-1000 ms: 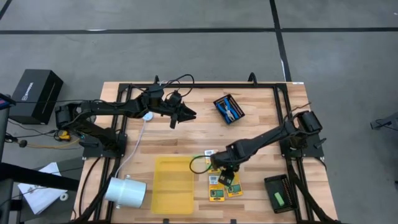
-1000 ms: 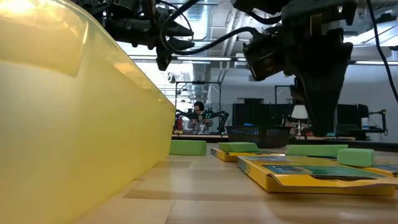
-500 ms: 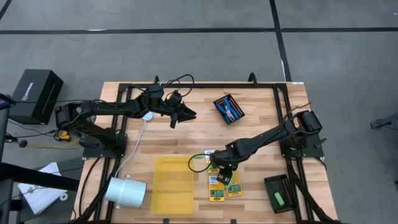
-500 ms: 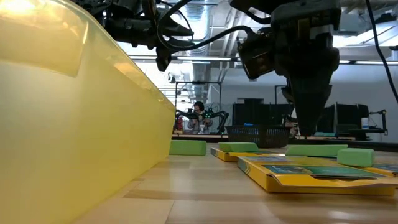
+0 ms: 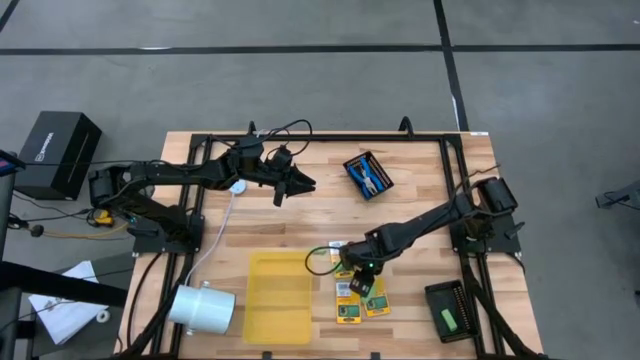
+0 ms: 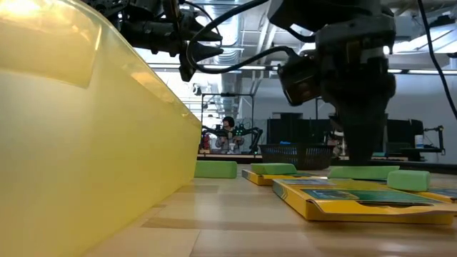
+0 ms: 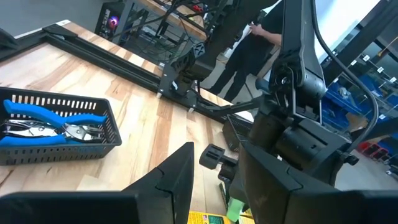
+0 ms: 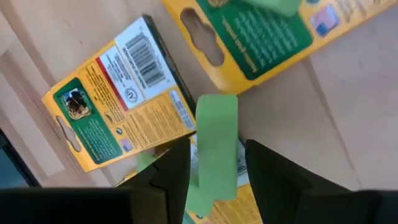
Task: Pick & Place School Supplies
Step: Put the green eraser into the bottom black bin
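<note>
Several yellow-and-green crayon boxes (image 5: 348,312) (image 8: 118,99) lie flat on the table right of the yellow tray. A bright green stick (image 8: 216,143) lies on top of them. My right gripper (image 5: 362,283) (image 8: 216,180) points steeply down over it, open, one finger on each side of the stick. More green sticks (image 6: 214,169) lie on the boxes, and one on the wood. Blue-handled pliers (image 7: 56,124) lie in a black mesh tray (image 5: 368,174). My left gripper (image 5: 303,186) (image 7: 214,180) hovers open and empty over the far middle of the table. My right gripper comes from above with its fingers (image 8: 177,168) lying across the green stick, level with its long sides (image 8: 233,134). A narrow gap shows beside one finger. I cannot tell whether the other touches. The stick rests on the crayon boxes.
A yellow tray (image 5: 280,297) (image 6: 86,143) stands at the near middle, with a white cylinder (image 5: 203,305) lying to its left. A second black mesh tray (image 5: 450,312) at the near right holds a green stick. People stand in the room beyond the table.
My right gripper has come down a little toward the green stick on the crayon boxes, still pointing steeply down. The boxes and sticks lie where they were.
</note>
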